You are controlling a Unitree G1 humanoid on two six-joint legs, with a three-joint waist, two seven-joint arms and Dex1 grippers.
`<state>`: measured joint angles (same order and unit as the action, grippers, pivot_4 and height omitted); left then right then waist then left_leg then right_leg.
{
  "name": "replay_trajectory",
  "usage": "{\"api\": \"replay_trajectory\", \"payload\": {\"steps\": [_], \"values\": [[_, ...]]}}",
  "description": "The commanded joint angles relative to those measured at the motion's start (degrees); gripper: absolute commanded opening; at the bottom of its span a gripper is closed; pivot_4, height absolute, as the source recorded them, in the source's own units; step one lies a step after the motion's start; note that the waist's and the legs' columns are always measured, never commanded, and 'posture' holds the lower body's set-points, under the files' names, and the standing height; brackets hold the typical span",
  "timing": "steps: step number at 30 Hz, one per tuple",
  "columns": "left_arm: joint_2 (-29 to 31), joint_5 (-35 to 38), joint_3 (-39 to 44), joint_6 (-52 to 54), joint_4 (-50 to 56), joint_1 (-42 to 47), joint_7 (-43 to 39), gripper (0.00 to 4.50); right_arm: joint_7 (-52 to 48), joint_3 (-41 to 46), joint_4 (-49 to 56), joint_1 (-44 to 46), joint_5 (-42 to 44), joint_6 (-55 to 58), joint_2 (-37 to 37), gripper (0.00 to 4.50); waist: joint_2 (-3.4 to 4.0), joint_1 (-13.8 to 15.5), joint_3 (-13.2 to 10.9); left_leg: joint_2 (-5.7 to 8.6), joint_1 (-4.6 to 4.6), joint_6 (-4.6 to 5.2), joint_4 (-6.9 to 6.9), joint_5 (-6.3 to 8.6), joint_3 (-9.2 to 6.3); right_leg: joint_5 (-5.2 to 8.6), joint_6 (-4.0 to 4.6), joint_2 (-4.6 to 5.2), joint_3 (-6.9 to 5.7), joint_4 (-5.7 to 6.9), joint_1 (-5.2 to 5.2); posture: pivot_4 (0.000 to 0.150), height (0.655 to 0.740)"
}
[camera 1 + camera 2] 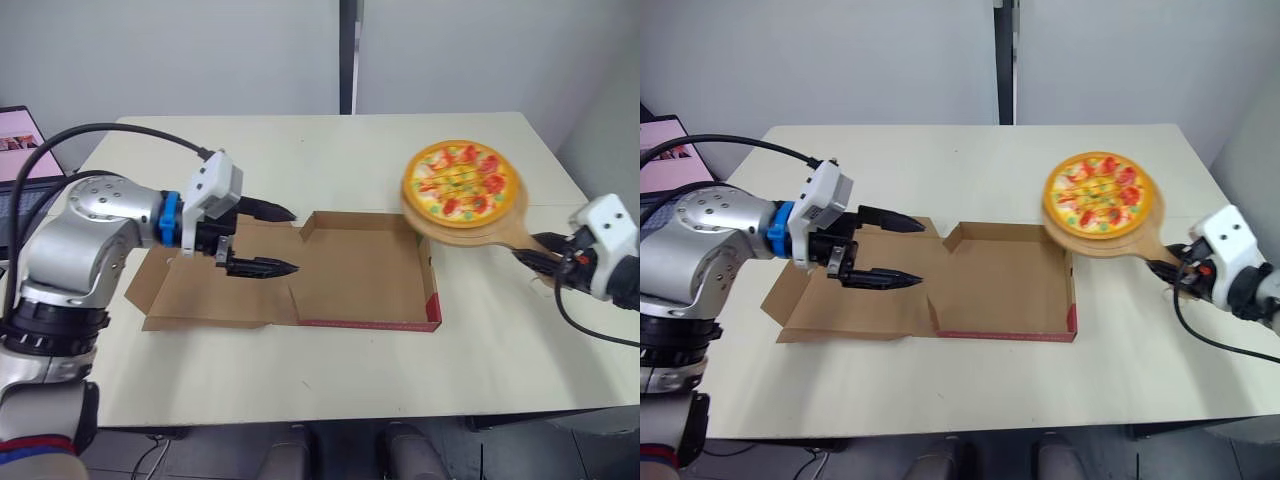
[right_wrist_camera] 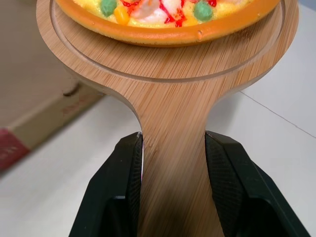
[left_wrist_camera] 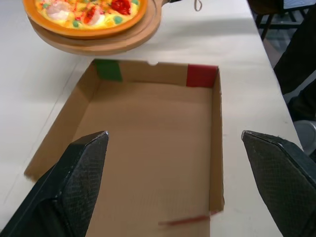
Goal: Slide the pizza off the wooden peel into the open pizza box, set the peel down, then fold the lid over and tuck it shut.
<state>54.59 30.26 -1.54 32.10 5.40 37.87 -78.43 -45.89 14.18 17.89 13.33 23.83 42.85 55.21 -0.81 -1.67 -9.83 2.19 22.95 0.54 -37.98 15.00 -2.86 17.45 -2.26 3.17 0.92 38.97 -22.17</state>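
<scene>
Riding centred on the round head of the wooden peel (image 1: 503, 226), the pizza (image 1: 461, 181) hangs just outside the pizza box (image 1: 360, 272), past its right-hand wall at the far corner, and has not yet crossed into the tray. We read the peel's long axis as running on a diagonal from its handle to the far left, beyond that corner, so sliding the pizza in means carrying the head left and towards the near side, over the wall. The right gripper (image 2: 173, 140) is the one placed for it, with its two fingers clamped on the flanks of the handle neck. The left gripper (image 1: 292, 240) hovers over the fold where the box meets its flattened lid (image 1: 200, 298), fingers spread wide around nothing. We cannot tell whether the peel's rim overlaps the box wall or how far it clears it. The handle's end is buried in the right gripper. Part of the lid lies hidden under the left arm, and the table (image 1: 300, 150) carries the rest.
</scene>
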Motion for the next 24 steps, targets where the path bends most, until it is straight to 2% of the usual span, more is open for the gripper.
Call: {"api": "replay_trajectory", "payload": {"steps": [1, 10, 24], "values": [[2.4, 0.3, 3.2, -0.9, 2.1, -1.3, -0.6, 4.50, -2.0, -2.2, 0.0, 3.8, -2.1, -6.3, 1.2, 1.62, -0.01, 0.0, 0.0, 0.00, 0.00, 0.00, 0.00, 0.00, 0.00, 0.00, 0.00, 0.00, 0.00, 0.00, 0.00, 0.150, 0.7318], [3.1, 3.3, 6.3, 2.4, 6.9, -5.4, 1.3, 4.50, -6.7, -9.1, -3.4, 5.3, -9.7, -18.3, 2.2, 1.62, -0.04, 0.7, -0.1, 0.01, 0.06, 0.00, -0.02, 0.00, 0.00, 0.00, 0.00, 0.03, -0.01, -0.01, -0.04, 0.150, 0.7318], [7.1, 0.7, 5.5, -0.7, 7.4, -9.4, -0.5, 4.50, -9.4, -13.1, -5.8, 8.8, -16.2, -24.8, 2.0, 1.62, -0.02, 0.2, -0.1, 0.00, 0.04, 0.00, -0.01, 0.00, 0.00, 0.00, 0.00, 0.02, -0.01, 0.01, -0.06, 0.150, 0.7318]]}}
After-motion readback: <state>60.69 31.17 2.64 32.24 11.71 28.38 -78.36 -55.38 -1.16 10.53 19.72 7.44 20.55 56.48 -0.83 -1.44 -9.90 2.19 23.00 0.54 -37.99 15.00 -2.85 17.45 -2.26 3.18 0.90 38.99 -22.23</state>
